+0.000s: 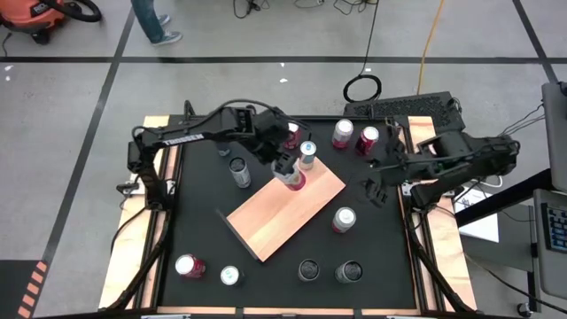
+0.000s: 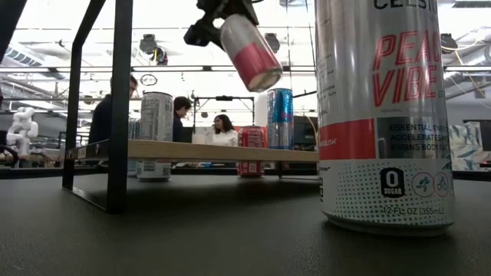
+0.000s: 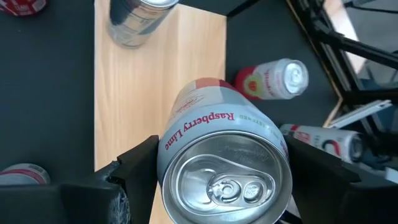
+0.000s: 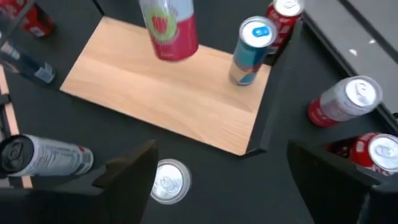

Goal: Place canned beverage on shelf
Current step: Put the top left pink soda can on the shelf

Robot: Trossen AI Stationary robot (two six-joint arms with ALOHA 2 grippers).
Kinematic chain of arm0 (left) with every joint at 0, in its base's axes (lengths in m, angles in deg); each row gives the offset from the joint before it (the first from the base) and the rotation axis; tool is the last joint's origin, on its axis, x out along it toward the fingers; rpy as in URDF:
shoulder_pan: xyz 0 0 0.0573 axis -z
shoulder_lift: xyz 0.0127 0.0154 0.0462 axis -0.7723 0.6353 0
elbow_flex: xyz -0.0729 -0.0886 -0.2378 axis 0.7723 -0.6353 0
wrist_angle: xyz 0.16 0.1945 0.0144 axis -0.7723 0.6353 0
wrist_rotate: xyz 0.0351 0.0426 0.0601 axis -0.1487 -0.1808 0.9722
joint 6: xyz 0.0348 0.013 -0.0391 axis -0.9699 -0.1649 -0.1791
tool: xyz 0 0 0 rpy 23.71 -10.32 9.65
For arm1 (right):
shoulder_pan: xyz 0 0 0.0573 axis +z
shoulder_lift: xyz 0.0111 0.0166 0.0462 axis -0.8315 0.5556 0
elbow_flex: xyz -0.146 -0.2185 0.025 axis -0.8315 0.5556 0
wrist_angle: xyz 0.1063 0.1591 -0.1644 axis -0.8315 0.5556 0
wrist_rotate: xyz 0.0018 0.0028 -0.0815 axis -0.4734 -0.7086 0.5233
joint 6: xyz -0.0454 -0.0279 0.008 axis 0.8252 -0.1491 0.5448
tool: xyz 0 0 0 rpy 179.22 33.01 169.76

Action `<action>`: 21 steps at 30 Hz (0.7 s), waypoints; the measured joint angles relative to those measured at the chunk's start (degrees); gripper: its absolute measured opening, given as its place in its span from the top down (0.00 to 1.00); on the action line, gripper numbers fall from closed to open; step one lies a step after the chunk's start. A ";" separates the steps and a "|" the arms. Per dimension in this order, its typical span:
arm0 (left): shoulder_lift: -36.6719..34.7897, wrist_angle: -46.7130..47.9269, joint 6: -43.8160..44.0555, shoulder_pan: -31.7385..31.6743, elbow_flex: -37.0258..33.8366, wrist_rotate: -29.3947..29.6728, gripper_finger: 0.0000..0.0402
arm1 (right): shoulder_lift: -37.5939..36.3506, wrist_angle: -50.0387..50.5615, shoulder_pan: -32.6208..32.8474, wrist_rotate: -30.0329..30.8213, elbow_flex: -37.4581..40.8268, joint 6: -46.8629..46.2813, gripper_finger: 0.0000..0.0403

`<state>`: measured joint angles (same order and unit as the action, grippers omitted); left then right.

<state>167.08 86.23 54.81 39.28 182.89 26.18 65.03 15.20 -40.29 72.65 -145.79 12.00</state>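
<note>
My left gripper (image 1: 287, 166) is shut on a white-and-red "Raspberry Lime" can (image 3: 221, 155), held over the far end of the light-brown wooden shelf (image 1: 283, 211). The low view shows the can (image 2: 250, 50) tilted, well above the shelf (image 2: 199, 151). A blue-and-silver can (image 1: 307, 154) stands upright on the shelf's far corner and also shows in the right wrist view (image 4: 251, 50). My right gripper (image 1: 373, 182) is open and empty over the black tabletop to the right of the shelf. My left gripper pinches the can's side wall just below its top rim (image 3: 166, 163) between its two fingers (image 3: 134, 171), one on each side. The fingers come from above, slanting down. The can is lifted clear of the shelf and hangs tilted, its red bottom end lowest.
Several other cans stand or lie on the black tabletop: two red-and-white ones at the far edge (image 1: 354, 136), one right of the shelf (image 1: 344, 219), one left of it (image 1: 239, 171), several along the near edge (image 1: 308, 269). A tall Celsius can (image 2: 383, 115) stands near the low camera. People stand beyond the table.
</note>
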 joint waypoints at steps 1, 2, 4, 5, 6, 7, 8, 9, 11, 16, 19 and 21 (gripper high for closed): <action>0.49 0.08 -0.12 0.09 0.00 0.47 0.31 | -0.32 0.13 0.60 0.82 0.00 -0.63 0.18; 0.97 0.33 -0.23 0.17 0.00 1.16 0.31 | -0.55 0.22 1.20 1.67 0.00 -1.19 0.18; 1.91 1.29 -1.38 0.35 -0.01 3.49 0.31 | -0.67 0.25 2.23 3.13 0.00 -1.66 0.18; 2.34 1.67 -2.31 0.41 -0.01 4.69 0.31 | -0.68 0.26 2.56 3.76 0.00 -1.62 0.18; 2.60 1.83 -3.37 0.44 -0.02 6.11 0.31 | -0.64 0.24 2.94 4.63 0.00 -1.59 0.18; 2.87 1.91 -4.53 0.43 -0.02 7.58 0.31 | -0.57 0.24 3.18 5.25 0.02 -1.45 0.18; 3.24 2.07 -5.73 0.43 -0.01 8.78 0.31 | -0.46 0.24 3.36 6.06 0.02 -1.37 0.18; 3.76 2.22 -6.76 0.40 0.00 9.66 0.31 | -0.38 0.24 3.41 6.62 0.02 -1.15 0.18; 4.38 2.66 -8.76 0.38 -0.01 10.94 0.31 | -0.30 0.23 3.41 7.81 0.02 -0.84 0.18; 6.34 3.56 -12.00 0.43 -0.02 11.02 0.31 | -0.30 0.25 3.41 9.54 0.04 -0.14 0.18; 8.12 4.15 -12.20 0.43 -0.02 10.99 0.31 | -0.31 0.24 3.41 10.58 0.04 0.27 0.18; 9.09 4.21 -12.17 0.43 -0.02 10.99 0.31 | -0.34 0.24 3.39 10.65 0.04 0.31 0.18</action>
<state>176.16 90.44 42.65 39.71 182.86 37.17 64.70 15.44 -36.90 83.30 -145.75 12.31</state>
